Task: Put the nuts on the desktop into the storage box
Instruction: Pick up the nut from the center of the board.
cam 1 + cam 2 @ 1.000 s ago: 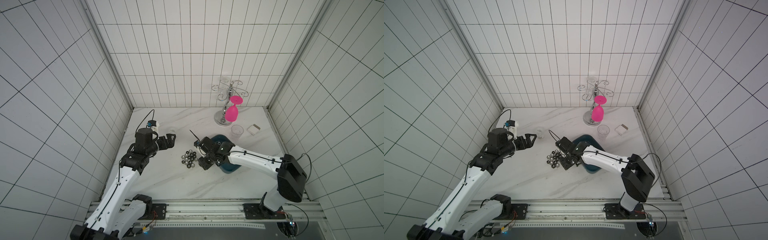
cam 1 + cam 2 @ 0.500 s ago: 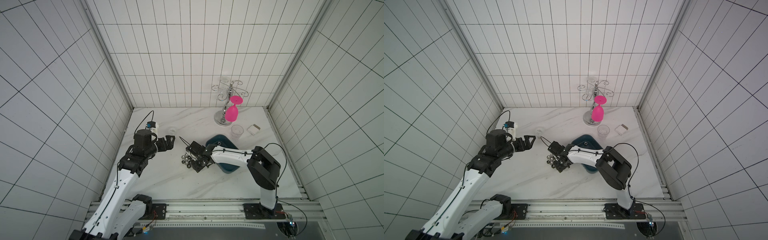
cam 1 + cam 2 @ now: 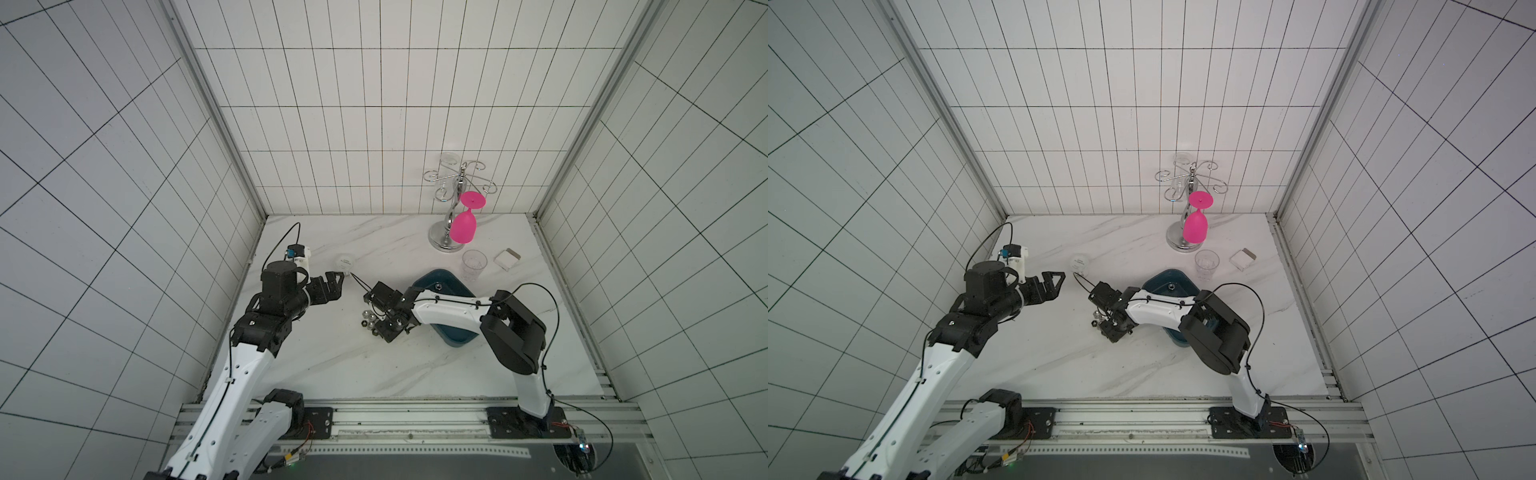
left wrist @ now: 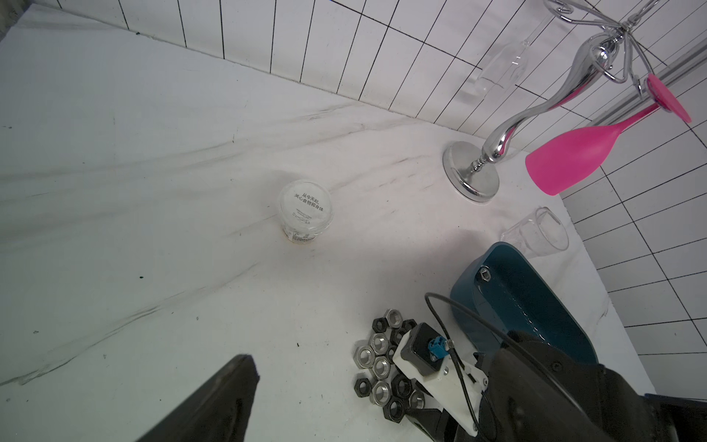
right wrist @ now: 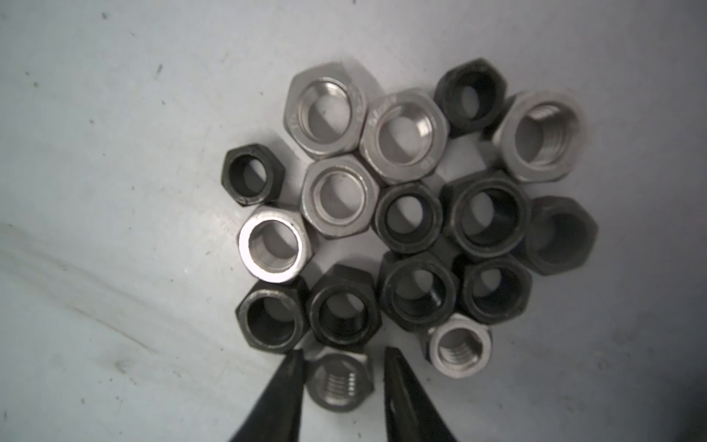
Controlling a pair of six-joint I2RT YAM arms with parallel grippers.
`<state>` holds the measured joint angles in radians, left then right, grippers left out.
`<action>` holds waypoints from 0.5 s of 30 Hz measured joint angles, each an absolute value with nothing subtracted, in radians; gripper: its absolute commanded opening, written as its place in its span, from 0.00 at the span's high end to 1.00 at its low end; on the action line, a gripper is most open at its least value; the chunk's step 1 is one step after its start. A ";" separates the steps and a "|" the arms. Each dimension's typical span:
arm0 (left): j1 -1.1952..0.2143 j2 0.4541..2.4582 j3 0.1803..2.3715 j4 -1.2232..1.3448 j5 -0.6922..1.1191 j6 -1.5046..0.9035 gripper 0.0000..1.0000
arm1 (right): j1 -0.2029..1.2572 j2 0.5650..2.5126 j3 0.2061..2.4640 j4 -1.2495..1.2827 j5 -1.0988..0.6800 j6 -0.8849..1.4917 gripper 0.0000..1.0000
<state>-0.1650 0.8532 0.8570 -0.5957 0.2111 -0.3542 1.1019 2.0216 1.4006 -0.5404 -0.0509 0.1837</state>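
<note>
Silver nut point(image 5: 338, 382) lies flat between the narrow tips of the right claw point(image 5: 343, 354), at the edge of the nuts point(image 5: 409, 218); whether it is pinched, I cannot tell.

Shiny and matt-black metal nuts point(image 5: 382, 225), marble-look desktop point(image 5: 114, 153)

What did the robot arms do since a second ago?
The right arm folded its elbow in and slid the right gripper over the nuts; its fingers narrowed around one silver nut, though whether it is pinched yet is unclear. The open left gripper drifted slightly left; the storage box and the clear cup stayed put.
</note>
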 measured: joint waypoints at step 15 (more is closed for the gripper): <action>-0.155 0.854 0.855 -0.591 0.254 -0.363 0.01 | 1.049 1.758 1.383 -0.572 -0.022 0.200 0.80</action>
<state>-0.1551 0.8536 0.8555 -0.5915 0.2543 -0.3630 1.0492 1.7580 1.3827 -0.5716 -0.0223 0.2001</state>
